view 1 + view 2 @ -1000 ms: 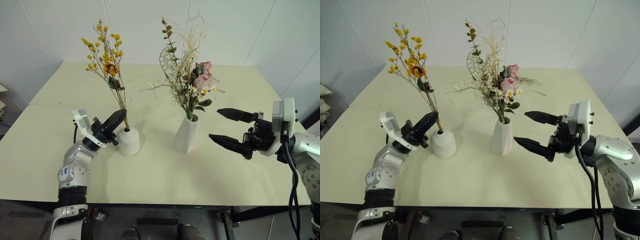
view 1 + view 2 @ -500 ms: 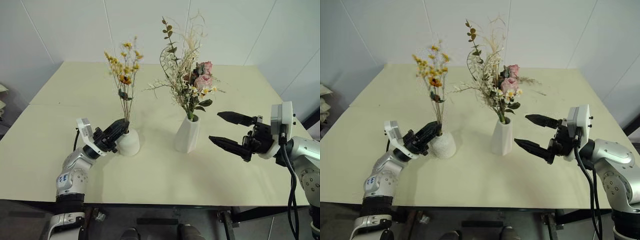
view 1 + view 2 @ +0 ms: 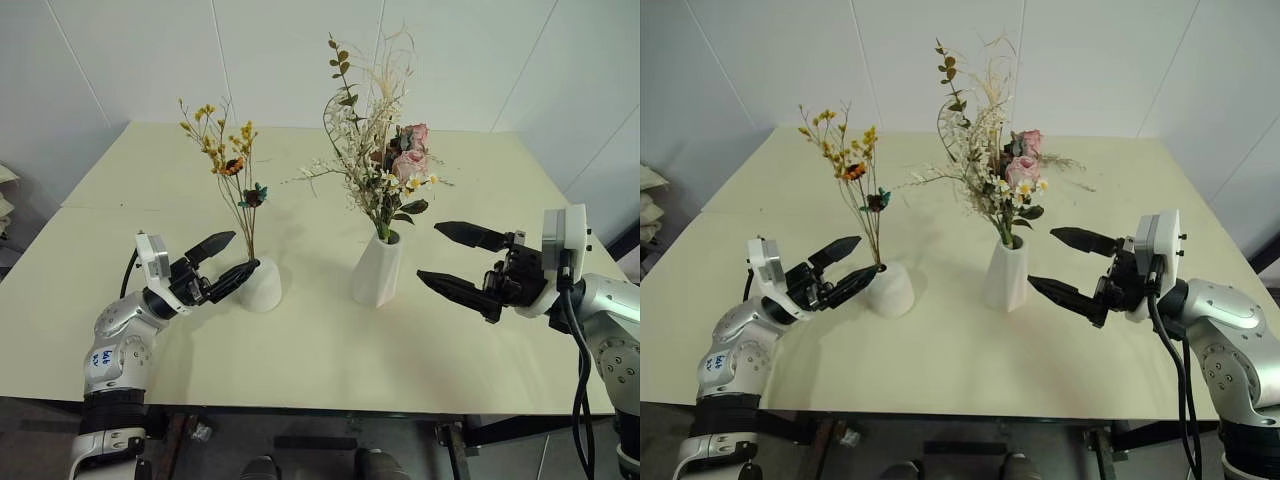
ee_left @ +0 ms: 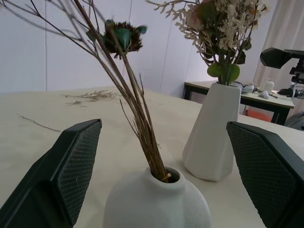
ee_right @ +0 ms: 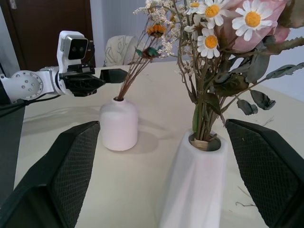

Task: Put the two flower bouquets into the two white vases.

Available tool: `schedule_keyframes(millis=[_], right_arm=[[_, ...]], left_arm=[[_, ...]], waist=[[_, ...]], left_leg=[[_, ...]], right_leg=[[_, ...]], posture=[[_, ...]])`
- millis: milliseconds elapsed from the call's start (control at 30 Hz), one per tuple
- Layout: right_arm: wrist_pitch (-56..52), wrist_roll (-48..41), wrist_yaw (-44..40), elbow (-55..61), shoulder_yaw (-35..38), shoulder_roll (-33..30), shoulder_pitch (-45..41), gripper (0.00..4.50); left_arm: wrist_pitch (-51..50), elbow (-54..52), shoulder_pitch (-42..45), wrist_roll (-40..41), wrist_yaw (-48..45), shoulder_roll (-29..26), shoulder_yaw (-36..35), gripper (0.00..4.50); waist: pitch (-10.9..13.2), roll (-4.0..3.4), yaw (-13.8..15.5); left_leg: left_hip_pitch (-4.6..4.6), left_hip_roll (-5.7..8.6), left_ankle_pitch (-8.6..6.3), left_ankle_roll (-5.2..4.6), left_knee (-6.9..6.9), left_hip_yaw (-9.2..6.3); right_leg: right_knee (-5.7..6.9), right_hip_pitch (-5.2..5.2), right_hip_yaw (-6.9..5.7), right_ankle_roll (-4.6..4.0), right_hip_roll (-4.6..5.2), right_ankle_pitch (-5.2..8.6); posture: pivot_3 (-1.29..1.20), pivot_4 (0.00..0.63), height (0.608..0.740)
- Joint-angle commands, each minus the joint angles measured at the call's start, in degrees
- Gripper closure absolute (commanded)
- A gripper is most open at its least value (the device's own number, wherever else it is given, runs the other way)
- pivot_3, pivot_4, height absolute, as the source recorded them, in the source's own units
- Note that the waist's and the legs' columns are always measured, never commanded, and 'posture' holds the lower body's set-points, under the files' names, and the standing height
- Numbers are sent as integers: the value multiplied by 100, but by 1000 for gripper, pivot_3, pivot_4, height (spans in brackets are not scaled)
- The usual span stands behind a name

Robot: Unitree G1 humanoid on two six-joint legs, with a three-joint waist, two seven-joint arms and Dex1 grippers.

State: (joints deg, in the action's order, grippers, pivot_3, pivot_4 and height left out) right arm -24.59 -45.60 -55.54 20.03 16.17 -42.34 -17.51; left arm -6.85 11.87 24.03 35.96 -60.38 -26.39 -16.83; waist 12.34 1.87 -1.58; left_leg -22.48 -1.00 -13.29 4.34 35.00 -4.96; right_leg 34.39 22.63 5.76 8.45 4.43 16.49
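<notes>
Now both bouquets stand in their vases, so the left gripper (image 3: 227, 264) beside the dome vase (image 3: 262, 284) at lower left and the right gripper (image 3: 456, 257) both have fingers apart, holding nothing.

You get even, bright overhead light; soft shadows under both vases on the table (image 3: 330, 350). Head views sharp. Wrist views: near fingers blurred, background soft, blossoms slightly smeared upper left.

Looks like a test room or lab setup, not anyone's home: plain white panel walls (image 3: 130, 60) boxing in a big bare cream bench (image 3: 300, 340), and past the left tool (image 4: 161, 156) there's a dark desk (image 4: 247, 90) with clutter by pale curtains (image 4: 285, 42).
</notes>
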Motion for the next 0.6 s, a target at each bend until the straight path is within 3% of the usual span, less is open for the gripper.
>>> schedule_keyframes(millis=[33, 433, 600], right_arm=[[132, -9, -26, 53, 89, 27, -42, 0], [109, 23, -13, 10, 50, 35, -150, 0], [92, 14, 23, 71, 76, 25, -109, 0]], left_arm=[[-140, -119, 53, 74, -308, -217, 63, 6], [-692, 1645, 1628, -164, -1140, -306, 562, 6], [-1181, 1776, 1937, -27, -1515, -294, 621, 6]], waist=[[0, 0, -1], [0, 0, -2], [1, -1, -29]], left_leg=[[0, 0, 0, 0, 0, 0], [-2, 1, -1, -1, 1, 0], [-3, 0, -10, -10, -3, 0]], right_leg=[[0, 0, 0, 0, 0, 0], [-2, 0, -1, 0, 0, 0], [-1, 2, -4, 50, 0, -25]], posture=[[0, 150, 740], [0, 150, 740], [0, 150, 740]])
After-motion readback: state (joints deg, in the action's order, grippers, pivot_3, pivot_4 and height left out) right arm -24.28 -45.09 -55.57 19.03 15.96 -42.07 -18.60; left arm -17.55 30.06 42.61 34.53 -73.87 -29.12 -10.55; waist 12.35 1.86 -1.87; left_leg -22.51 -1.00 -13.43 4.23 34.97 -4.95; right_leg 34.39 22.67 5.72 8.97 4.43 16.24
